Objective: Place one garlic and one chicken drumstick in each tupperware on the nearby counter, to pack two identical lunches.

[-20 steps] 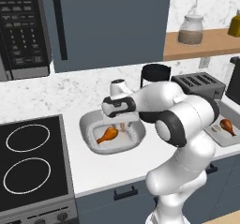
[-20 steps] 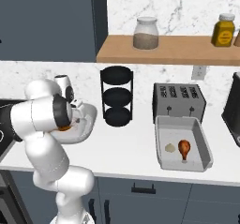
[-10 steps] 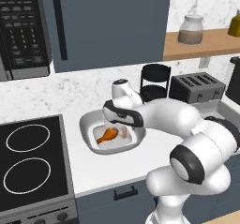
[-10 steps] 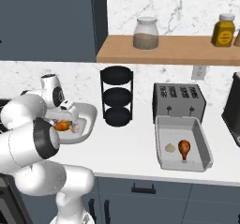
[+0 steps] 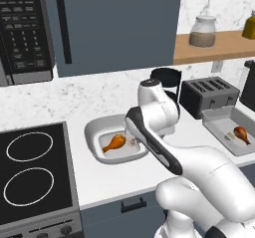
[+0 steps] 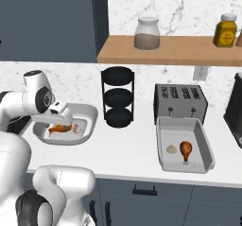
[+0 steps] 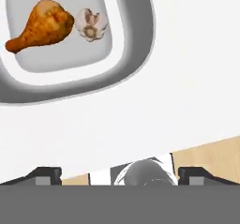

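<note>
We see that the arm has swung round over the last second, from a hunched pose with the hand low over the oval dish (image 5: pixel 115 143) to a different one with the hand still low over it. The claw (image 7: pixel 119 175), which was narrower a moment ago, now stands wide and empty above the worktop (image 6: pixel 127 147). In the oval dish a drumstick (image 7: pixel 41 25) lies with a garlic bulb (image 7: pixel 91 25) touching its plump end. In the rectangular tray (image 6: pixel 185 149) beside the toaster (image 6: pixel 181 101), the second drumstick (image 6: pixel 186 150) and second garlic bulb (image 6: pixel 171 149) lie just beside each other. We judge both lunches packed, so nothing seems left but to draw back. We can read no writing: the microwave (image 5: pixel 25 30) buttons and the shelf jars are too blurred.
</note>
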Robot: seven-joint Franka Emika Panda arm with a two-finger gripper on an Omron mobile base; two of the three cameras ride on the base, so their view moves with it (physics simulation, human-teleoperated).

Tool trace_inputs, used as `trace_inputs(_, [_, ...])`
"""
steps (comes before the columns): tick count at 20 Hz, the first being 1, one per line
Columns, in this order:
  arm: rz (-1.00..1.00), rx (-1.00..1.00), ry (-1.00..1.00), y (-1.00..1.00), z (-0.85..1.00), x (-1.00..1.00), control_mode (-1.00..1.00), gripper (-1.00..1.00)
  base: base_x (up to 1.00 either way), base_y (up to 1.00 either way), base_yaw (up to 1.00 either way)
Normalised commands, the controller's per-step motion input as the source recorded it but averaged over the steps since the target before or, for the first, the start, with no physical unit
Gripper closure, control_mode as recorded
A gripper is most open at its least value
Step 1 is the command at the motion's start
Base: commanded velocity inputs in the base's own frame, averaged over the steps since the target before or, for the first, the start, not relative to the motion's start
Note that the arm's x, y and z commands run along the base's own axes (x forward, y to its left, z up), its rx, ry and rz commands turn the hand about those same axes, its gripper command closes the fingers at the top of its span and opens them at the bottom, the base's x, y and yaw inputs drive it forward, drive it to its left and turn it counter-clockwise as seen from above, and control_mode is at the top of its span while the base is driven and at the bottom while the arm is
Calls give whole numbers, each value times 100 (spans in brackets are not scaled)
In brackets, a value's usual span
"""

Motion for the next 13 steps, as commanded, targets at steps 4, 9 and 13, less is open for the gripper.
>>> trace_inputs(4, [0, -1, 0, -15, 93, -100, -100, -100, 0, 0, 0])
trace_inputs(9, [0, 4, 0, -37, 12, -86, -100, -100, 0, 0, 0])
trace_inputs(13, [0, 7, 0, -34, 1, -53, -100, -100, 0, 0, 0])
